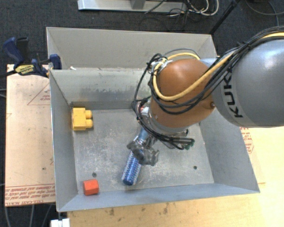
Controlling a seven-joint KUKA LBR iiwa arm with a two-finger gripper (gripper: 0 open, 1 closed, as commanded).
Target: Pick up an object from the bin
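In bin [104, 148]: hand [145, 154] (open/shut unclear) at 1 blue cylinder [130, 172]; 1 yellow block [81, 118], 1 orange cube [91, 187].

The upper end of the blue textured cylinder [130, 171], low in the middle of the frame, is covered by the gripper [144, 151]. The orange cover [180, 91] and grey link [260, 84] hide the centre-right floor of the bin [61, 126]. The frame's right edge cuts off the link.

A blue cylinder [130, 171] with a finely dotted surface lies flat on its side. Its upper end sits right at the tip of the gripper [144, 155], though contact cannot be made out. Its body slants away from there, down and to the left in the view.
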